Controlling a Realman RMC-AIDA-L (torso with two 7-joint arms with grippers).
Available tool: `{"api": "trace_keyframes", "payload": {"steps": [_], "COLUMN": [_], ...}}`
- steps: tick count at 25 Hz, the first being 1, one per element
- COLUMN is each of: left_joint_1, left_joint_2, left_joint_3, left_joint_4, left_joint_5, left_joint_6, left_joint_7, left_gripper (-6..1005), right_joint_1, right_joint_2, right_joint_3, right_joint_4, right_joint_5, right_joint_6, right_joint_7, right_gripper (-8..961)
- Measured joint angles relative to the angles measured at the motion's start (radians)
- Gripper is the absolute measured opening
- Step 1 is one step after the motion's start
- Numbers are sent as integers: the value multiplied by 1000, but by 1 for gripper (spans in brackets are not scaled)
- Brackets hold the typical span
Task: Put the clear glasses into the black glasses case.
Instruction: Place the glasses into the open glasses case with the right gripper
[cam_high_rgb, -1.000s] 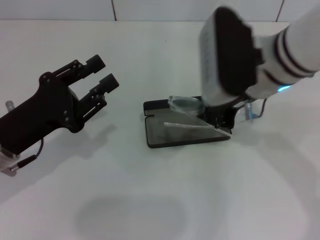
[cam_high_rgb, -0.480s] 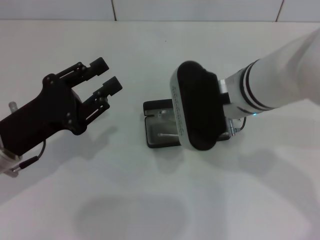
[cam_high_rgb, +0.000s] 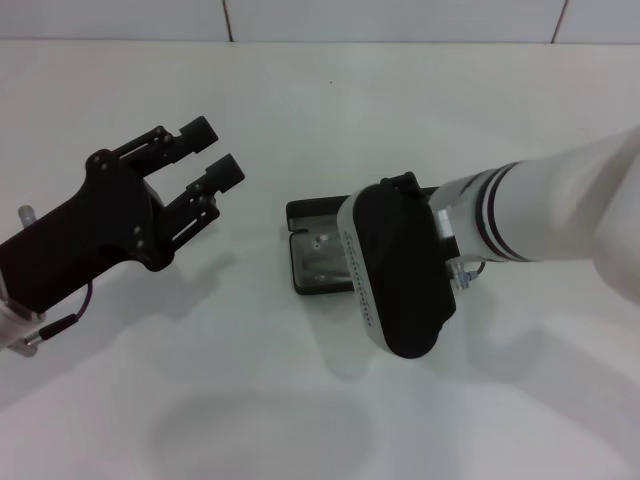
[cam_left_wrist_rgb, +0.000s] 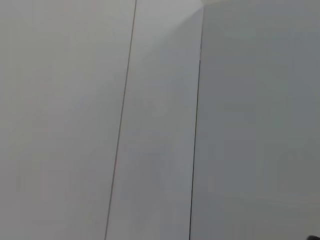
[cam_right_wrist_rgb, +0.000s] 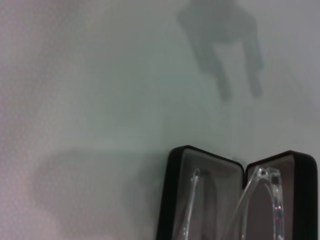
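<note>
Nearest in the head view, the right arm's white forearm and dark wrist housing (cam_high_rgb: 400, 270) reach in from the right, low over the white surface (cam_high_rgb: 300, 110), and cover most of what lies beneath. The right gripper itself is hidden under that housing, so I cannot tell whether its jaws are released or clenched.

Just beyond and partly under the wrist lies the black glasses case (cam_high_rgb: 312, 250), open on the surface near the middle of the scene. Only its left end shows from the head camera: a black rim around a grey lining. The right wrist view looks down on the same case (cam_right_wrist_rgb: 175, 200) and shows both halves lying open side by side, each with a black edge and grey inside. The right gripper is lowering the clear glasses (cam_right_wrist_rgb: 265, 195) into the case; one transparent arm shows along one half and the lens end, with its other arm, reaches across the hinge line into the other half. How flat they are held I cannot tell, since the picture cuts them off.

Farther to the left, well apart from the case, the left gripper (cam_high_rgb: 207, 152) is raised above the surface, its black jaws spread and holding nothing, pointing toward the back of the surface. The left wrist view shows only pale panels with thin dark seams.
</note>
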Motion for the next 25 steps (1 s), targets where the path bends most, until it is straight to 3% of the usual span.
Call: {"api": "trace_keyframes", "payload": {"steps": [15,25], "left_joint_1": [-13,-24], "left_joint_2": [-4,-4], "left_joint_3": [0,0], "left_joint_4": [-2,-6], "left_joint_5": [0,0], "left_joint_6": [-9,-12], "left_joint_7": [-2,-2], "left_gripper": [551,553], "right_joint_1": [-49,-53], "right_joint_2": [0,0], "right_joint_3": [-51,-66], "right_joint_4": [20,28], "right_joint_5": [-119,-129], "right_joint_6": [120,124], "right_joint_7": [19,20], "right_gripper": [145,150]}}
